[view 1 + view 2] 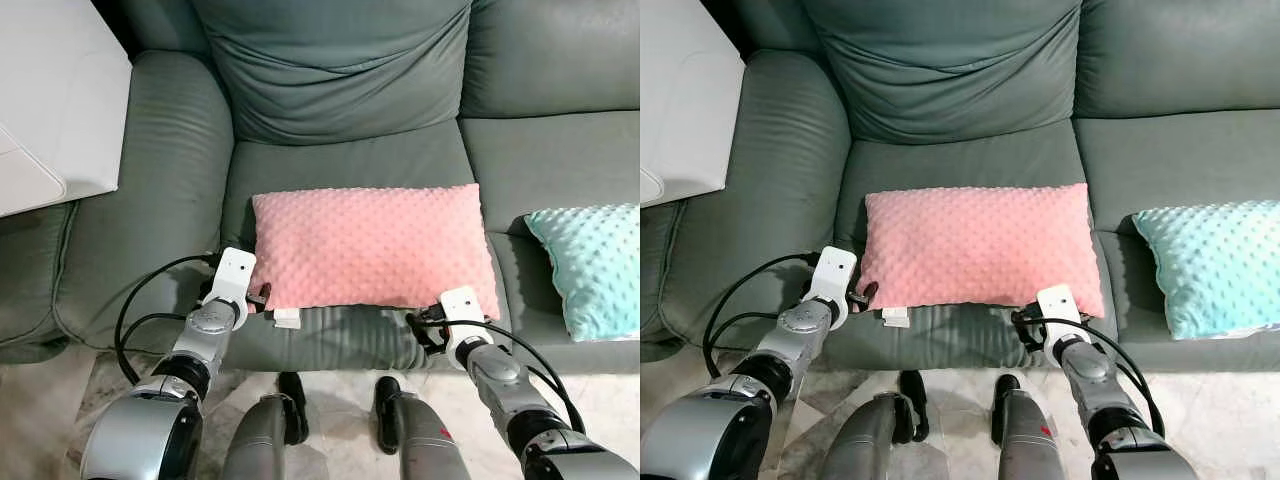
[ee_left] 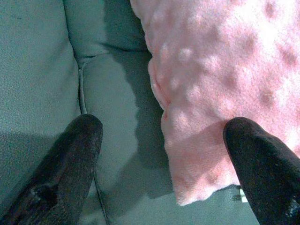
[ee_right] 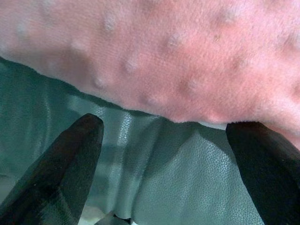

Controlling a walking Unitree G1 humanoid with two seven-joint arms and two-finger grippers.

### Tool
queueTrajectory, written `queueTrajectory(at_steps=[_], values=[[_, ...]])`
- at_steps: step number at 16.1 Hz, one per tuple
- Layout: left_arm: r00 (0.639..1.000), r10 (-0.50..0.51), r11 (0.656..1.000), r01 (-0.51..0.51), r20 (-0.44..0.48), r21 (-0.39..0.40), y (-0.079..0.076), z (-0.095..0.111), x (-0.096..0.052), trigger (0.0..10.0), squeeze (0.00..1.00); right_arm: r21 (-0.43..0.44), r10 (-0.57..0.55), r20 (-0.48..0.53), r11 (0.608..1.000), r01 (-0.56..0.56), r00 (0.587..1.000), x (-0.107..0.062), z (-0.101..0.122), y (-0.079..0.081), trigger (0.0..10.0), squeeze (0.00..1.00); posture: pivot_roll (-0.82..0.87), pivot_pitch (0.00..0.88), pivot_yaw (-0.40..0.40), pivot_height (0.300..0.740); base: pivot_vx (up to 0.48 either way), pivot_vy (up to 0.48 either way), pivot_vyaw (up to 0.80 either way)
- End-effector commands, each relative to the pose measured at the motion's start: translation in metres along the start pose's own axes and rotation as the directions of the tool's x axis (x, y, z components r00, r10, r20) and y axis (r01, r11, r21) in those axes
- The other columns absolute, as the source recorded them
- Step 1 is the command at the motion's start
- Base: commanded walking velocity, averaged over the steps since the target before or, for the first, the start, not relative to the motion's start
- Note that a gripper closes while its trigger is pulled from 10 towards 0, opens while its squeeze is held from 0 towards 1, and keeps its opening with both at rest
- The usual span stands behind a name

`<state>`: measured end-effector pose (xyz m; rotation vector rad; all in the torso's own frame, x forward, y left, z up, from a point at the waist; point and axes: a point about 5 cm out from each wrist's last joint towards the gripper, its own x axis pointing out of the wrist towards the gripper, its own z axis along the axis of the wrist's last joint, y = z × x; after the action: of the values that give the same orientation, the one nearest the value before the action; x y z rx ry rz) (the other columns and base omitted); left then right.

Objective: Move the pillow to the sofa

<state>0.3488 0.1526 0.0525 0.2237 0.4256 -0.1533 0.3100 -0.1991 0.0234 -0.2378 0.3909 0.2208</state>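
Note:
A pink dotted pillow [image 1: 372,246] lies flat on the left seat cushion of the grey-green sofa [image 1: 350,165]. My left gripper [image 1: 258,296] sits at the pillow's near left corner, open, one finger [image 2: 70,164] on the seat and the other finger [image 2: 262,164] against the pillow's corner [image 2: 197,164]. My right gripper [image 1: 425,330] is at the pillow's near right edge, open, its fingers [image 3: 65,164] spread just below the pillow's rim [image 3: 164,70] over the seat front.
A mint dotted pillow [image 1: 595,262] lies on the neighbouring seat to the right. A white box-shaped object [image 1: 50,100] stands beyond the sofa's left armrest [image 1: 150,200]. A small white tag [image 1: 287,319] pokes out under the pink pillow. Marbled floor lies below the sofa front.

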Motion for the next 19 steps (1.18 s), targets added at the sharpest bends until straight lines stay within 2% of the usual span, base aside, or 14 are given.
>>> queueTrajectory(at_steps=[1,3,5,6,8,10,11,12,15,17,19], values=[[0.999,0.0,0.999,-0.001,-0.049,-0.032,0.007,-0.021,-0.006,10.0,0.0,0.035,0.021,-0.021,0.999,-0.021,1.0,-0.005,-0.014,0.007,10.0,0.0,0.0,0.334,0.131,0.74,0.0,0.0,0.0],[0.998,-0.03,0.998,0.027,-0.047,-0.062,0.01,-0.029,-0.009,10.0,0.0,0.077,0.035,0.021,0.996,-0.036,0.999,-0.01,-0.017,0.01,10.0,0.0,-0.03,0.262,0.117,0.74,0.0,0.0,0.0],[0.998,-0.04,0.997,0.037,-0.044,-0.073,0.012,-0.035,-0.012,10.0,0.0,0.084,0.039,0.042,0.996,-0.042,0.998,-0.014,-0.021,0.012,10.0,0.0,-0.03,0.246,0.115,0.74,0.0,0.0,0.0],[0.997,-0.049,0.995,0.045,-0.053,-0.087,0.014,-0.044,-0.015,10.0,0.0,0.106,0.038,0.051,0.993,-0.043,0.998,-0.017,-0.026,0.016,10.0,0.0,-0.05,0.176,0.104,0.74,0.0,0.0,0.0],[0.997,-0.055,0.994,0.05,-0.055,-0.098,0.019,-0.057,-0.022,10.0,0.0,0.137,0.031,0.059,0.99,-0.039,0.998,-0.024,-0.036,0.025,10.0,0.0,-0.06,0.117,0.095,0.74,0.0,0.0,0.0],[0.997,-0.065,0.986,0.059,-0.034,-0.155,0.022,-0.062,-0.026,10.0,0.0,0.164,0.019,0.059,0.986,-0.028,0.998,-0.027,-0.041,0.034,10.0,0.0,-0.06,0.045,0.09,0.74,0.0,0.0,0.0],[0.997,-0.068,0.981,0.063,-0.025,-0.183,0.022,-0.063,-0.027,10.0,0.0,0.168,0.015,0.065,0.985,-0.025,0.998,-0.027,-0.04,0.036,10.0,0.0,-0.06,0.038,0.089,0.74,0.0,0.0,0.0],[0.996,-0.079,0.971,0.085,0.038,-0.224,0.02,-0.061,-0.029,10.0,0.0,0.153,0.002,0.096,0.988,-0.016,0.995,-0.025,-0.033,0.037,10.0,0.0,-0.06,0.0,0.088,0.74,0.0,0.0,0.0],[0.994,-0.097,0.96,0.109,0.057,-0.259,0.016,-0.061,-0.029,10.0,0.0,0.144,-0.009,0.145,0.989,-0.012,0.989,-0.016,-0.012,0.036,10.0,0.0,-0.06,0.0,0.08,0.74,0.0,0.0,0.0],[0.985,-0.135,0.958,0.158,0.11,-0.238,0.01,-0.054,-0.029,10.0,0.0,0.134,-0.015,0.196,0.991,-0.012,0.981,-0.007,0.01,0.034,10.0,0.0,-0.06,0.0,0.071,0.74,0.0,0.0,0.0],[0.981,-0.135,0.957,0.166,0.141,-0.238,0.007,-0.048,-0.028,10.0,0.0,0.137,-0.027,0.233,0.99,-0.006,0.972,-0.003,0.025,0.034,10.0,0.0,-0.06,0.0,0.067,0.74,0.0,0.0,0.0]])
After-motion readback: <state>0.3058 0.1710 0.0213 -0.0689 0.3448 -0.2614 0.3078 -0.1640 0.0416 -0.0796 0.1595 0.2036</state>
